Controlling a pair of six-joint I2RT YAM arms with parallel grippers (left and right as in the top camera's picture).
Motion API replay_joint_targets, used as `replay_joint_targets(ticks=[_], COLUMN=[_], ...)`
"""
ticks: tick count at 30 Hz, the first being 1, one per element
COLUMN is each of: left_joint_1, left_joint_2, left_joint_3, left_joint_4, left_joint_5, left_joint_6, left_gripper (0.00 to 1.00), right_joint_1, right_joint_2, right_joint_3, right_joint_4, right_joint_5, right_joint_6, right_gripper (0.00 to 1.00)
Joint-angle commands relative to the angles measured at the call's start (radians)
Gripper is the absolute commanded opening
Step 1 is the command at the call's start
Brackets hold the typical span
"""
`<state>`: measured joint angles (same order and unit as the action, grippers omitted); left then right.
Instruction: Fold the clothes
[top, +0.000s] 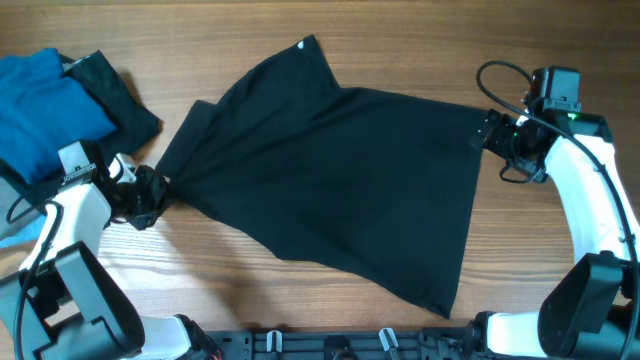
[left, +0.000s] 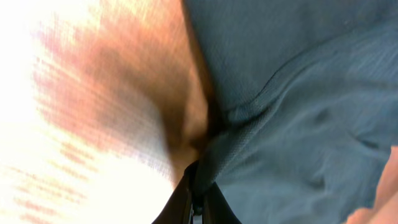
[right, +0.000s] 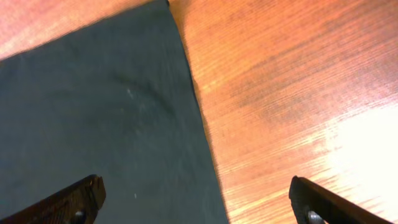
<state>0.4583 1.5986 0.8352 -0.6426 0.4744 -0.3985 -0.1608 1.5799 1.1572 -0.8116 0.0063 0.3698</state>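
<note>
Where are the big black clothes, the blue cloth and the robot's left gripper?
black clothes (top: 340, 190): overhead view, middle of the spread fabric.
blue cloth (top: 40, 110): overhead view, middle of the folded pile.
left gripper (top: 156, 190): overhead view, fingertips pinching the clothes' left corner.

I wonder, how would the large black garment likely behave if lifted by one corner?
Probably floppy: the black garment lies flat, gathering into folds at the left gripper. It would likely drape and sag, being broad and thin-edged.
</note>
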Motion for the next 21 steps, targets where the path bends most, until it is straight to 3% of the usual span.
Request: replay_joint_targets(ticks=[1, 4, 5, 6, 7, 9, 11, 21], left_joint_1=[0.003, 0.003, 0.003, 0.003, 0.003, 0.003, 0.003, 0.003], left_joint_2=[-0.016, -0.016, -0.016, -0.016, -0.016, -0.016, -0.016, -0.016], left_joint_3=[0.008, 0.008, 0.008, 0.008, 0.008, 0.008, 0.008, 0.008], left_joint_4=[-0.097, -0.148, -0.158, -0.165, -0.172, -0.186, -0.209, -0.260], left_joint_5=[0.030, 0.030, 0.030, 0.030, 0.030, 0.030, 0.030, 0.030], left_joint_6=[0.002, 0.002, 0.002, 0.002, 0.002, 0.002, 0.002, 0.031], left_gripper=[0.05, 0.07, 0.14, 0.24, 0.52, 0.80, 0.94, 0.98], right_joint_1=[-0.002, -0.002, -0.002, -0.002, -0.002, -0.002, -0.002, 0.000], right_joint_2=[0.004, 0.021, 0.034, 0.043, 0.061, 0.098, 0.156, 0.378], right_joint_3=[-0.058, -0.111, -0.129, -0.142, -0.158, -0.181, -0.191, -0.191], right_joint_4=[0.095, 0.260, 0.321, 0.369, 0.427, 0.518, 0.596, 0.898], right_joint_5=[-0.013, -0.014, -0.014, -0.014, -0.014, -0.014, -0.014, -0.047], right_joint_6=[-0.004, -0.010, -0.021, -0.032, -0.038, -0.038, -0.038, -0.134], right_gripper=[1.00, 0.99, 1.00, 0.99, 1.00, 0.99, 0.99, 0.94])
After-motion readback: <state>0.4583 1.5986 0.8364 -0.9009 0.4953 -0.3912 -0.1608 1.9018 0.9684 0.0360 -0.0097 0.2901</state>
